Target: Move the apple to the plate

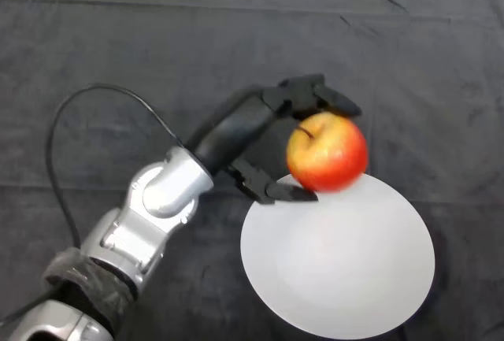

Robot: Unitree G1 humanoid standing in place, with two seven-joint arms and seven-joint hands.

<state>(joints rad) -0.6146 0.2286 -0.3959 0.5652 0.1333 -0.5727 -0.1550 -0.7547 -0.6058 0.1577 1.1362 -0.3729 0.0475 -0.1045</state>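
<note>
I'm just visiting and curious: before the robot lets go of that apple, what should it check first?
1. Left hand curled round the apple: ok.
2. Apple over the white plate: only at its far rim, not ok.
3. Plate bare where the apple would land: ok.
4. Apple resting on the plate: cannot tell.
5. Plate lying flat on the dark cloth: ok.

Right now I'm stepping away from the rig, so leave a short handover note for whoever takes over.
Left hand: shut on the apple, fingers over its top, thumb beneath.
Apple: held at the upper-left rim of the white plate; cannot tell whether it touches the plate.
Done: apple picked up and brought to the plate.
Left: set it down nearer the plate's middle, open the hand, pull the arm back.
</note>
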